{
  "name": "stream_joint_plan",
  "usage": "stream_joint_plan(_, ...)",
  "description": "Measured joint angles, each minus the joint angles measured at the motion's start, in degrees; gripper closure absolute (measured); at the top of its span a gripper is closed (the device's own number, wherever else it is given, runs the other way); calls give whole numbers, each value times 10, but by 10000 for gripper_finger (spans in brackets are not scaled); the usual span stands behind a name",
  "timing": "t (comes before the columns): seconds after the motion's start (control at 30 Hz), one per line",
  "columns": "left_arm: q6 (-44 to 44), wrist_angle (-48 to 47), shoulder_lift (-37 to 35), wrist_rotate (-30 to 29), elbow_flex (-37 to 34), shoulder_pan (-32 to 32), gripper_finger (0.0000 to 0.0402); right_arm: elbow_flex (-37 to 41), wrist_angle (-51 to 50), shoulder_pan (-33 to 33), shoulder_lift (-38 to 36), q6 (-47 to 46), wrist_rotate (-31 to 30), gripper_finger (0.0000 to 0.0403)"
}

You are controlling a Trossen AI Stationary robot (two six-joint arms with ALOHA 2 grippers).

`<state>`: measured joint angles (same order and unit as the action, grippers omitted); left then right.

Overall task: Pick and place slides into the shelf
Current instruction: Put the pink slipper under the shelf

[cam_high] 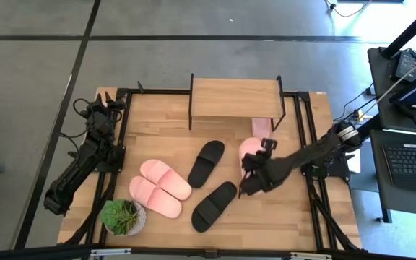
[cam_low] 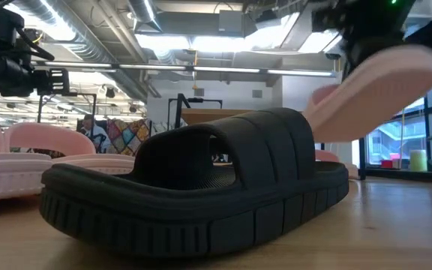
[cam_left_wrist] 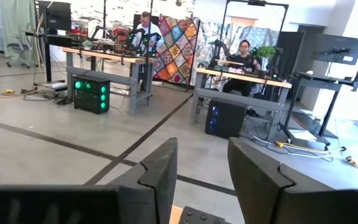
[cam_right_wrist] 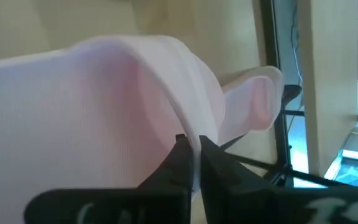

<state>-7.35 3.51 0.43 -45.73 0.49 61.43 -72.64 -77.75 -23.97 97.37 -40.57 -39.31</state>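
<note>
**Slides: one pink item in carriage, five others accounted for**

Slides, pink, one of four (cam_high: 250, 150): held clear of the worktop by the right hand (cam_high: 252, 175), whose fingers (cam_right_wrist: 185, 163) are pinched together on the thin edge of the strap. The low view shows it tilted, sole slanting, well above the boards; gripping the strap rather than the thick sole looks chosen because the strap is thin and easy to pinch. It hangs near the shelf's front right corner.

Slides, pink, second item (cam_high: 260, 128): lies partly under the shelf at its right end, apparently already stowed.

Slides, pink, pair (cam_high: 160, 188): side by side on the worktop (cam_high: 172, 123), left of centre, untouched.

Slides, black, two: one (cam_high: 206, 162) at centre, one (cam_high: 214, 206) nearer the front edge, both flat and angled, apart from each other.

Shelf (cam_high: 235, 98): stands at the far edge of the worktop, plank top bare, space beneath open toward the arms, which suits sliding footwear in from the front.

Potted plant (cam_high: 121, 215): front left corner, just beside the pink pair; not part of the job.

Left hand (cam_left_wrist: 201, 180): parked at the worktop's left edge, fingers apart, empty, pointing out into the room where people sit at benches.

Judgement: carry stage, one stowed, four waiting.
</note>
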Motion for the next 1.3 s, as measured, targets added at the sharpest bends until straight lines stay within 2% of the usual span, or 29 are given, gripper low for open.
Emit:
stream_joint_plan(0.33, 0, 0, 0, 0, 0, 0, 267, 110, 231, 118, -15, 180, -16, 390)
stream_joint_plan(0.7, 0, 0, 0, 0, 0, 0, 267, 172, 355, 201, -15, 289, -39, 390)
stream_joint_plan(0.93, 0, 0, 0, 0, 0, 0, 267, 207, 417, 232, -15, 297, -40, 390)
stream_joint_plan(1.07, 0, 0, 0, 0, 0, 0, 267, 219, 448, 247, -15, 333, -41, 390)
stream_joint_plan(1.23, 0, 0, 0, 0, 0, 0, 267, 223, 458, 260, -15, 353, -41, 389)
stream_joint_plan(1.3, 0, 0, 0, 0, 0, 0, 267, 223, 459, 264, -15, 352, -39, 377)
